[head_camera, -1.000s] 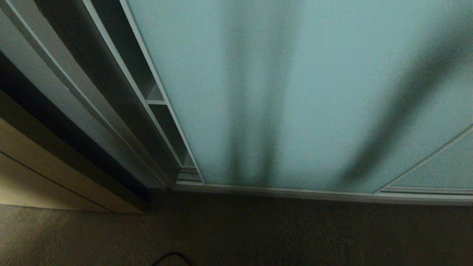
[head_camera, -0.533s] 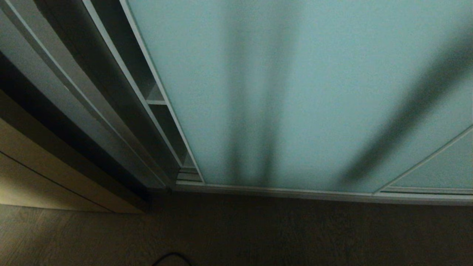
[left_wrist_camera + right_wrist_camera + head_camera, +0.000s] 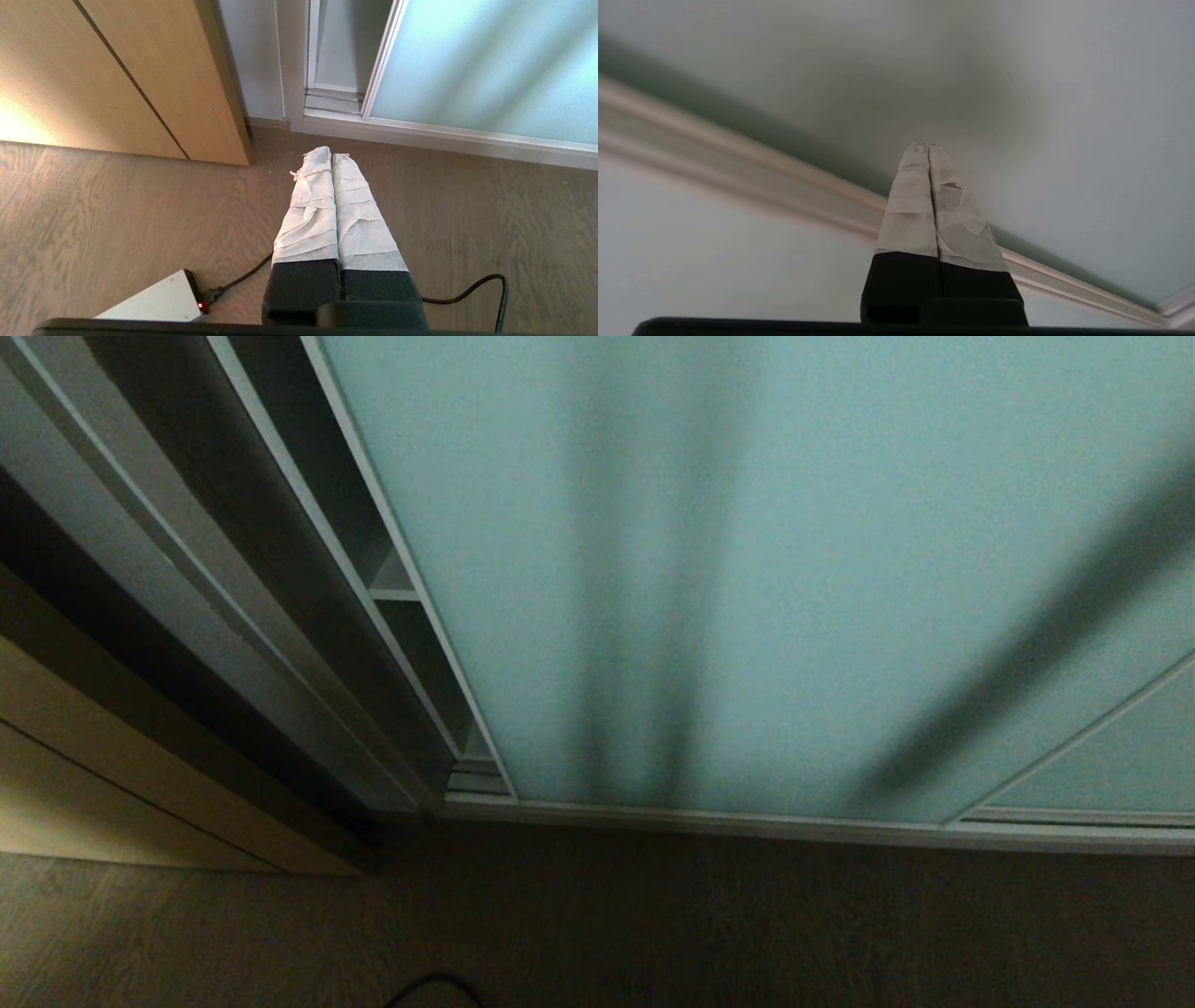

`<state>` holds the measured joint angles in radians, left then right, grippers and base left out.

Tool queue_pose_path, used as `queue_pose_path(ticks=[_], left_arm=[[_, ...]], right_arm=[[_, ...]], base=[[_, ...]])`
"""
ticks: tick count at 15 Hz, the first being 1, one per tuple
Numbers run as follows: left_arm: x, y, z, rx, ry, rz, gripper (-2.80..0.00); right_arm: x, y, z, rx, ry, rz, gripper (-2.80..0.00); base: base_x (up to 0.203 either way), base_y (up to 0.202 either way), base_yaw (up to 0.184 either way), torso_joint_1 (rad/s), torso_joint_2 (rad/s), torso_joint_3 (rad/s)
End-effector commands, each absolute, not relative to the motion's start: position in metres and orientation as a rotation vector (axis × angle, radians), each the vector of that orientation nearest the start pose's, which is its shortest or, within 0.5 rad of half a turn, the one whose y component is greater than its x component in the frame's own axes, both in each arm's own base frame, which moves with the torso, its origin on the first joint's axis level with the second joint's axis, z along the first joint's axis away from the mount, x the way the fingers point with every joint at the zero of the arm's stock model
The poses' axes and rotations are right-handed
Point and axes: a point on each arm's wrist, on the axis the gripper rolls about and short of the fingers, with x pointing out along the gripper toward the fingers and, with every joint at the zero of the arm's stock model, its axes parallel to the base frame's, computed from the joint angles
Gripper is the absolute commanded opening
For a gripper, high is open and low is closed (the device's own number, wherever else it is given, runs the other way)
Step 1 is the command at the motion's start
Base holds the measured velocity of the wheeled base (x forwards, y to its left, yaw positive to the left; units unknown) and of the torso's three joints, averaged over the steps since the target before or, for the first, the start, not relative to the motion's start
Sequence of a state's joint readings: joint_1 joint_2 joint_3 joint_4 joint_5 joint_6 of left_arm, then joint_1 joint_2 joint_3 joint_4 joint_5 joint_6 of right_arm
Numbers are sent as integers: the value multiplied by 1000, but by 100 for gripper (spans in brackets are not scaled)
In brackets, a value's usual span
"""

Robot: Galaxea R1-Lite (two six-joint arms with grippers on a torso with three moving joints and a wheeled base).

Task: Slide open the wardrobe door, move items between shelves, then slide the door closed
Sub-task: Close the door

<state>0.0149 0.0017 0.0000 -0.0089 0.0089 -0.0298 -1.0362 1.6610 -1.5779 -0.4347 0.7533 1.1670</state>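
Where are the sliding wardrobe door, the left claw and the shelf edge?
sliding wardrobe door point(image 3: 794, 523), head view, on the frosted glass.
left claw point(image 3: 331, 156), left wrist view, at the wrapped tips, shut.
shelf point(image 3: 394, 595), head view, on its light front edge.

The sliding wardrobe door point(image 3: 747, 569) stands ahead over the floor track point(image 3: 803, 828); left of it a narrow gap shows shelves point(image 3: 392, 588), with a wooden panel point(image 3: 112, 784) farther left.
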Motion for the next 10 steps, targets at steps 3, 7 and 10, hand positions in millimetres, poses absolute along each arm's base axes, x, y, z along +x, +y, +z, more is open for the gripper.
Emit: queue_pose_path(ticks=[3,7,10], left_arm=[[-22,0,76,-31,-5,24,-280],[-23,0,76,-31,-7,24,-280],[-23,0,76,-31,-6,24,-280]], right_arm=[[185,-263,387,960,-329,-77,-280],[203,-251,382,1018,-284,-26,-280],[207,-246,380,1023,-272,-13,-280]], base=[[0,0,0,0,0,0],[0,0,0,0,0,0],[0,0,0,0,0,0]])
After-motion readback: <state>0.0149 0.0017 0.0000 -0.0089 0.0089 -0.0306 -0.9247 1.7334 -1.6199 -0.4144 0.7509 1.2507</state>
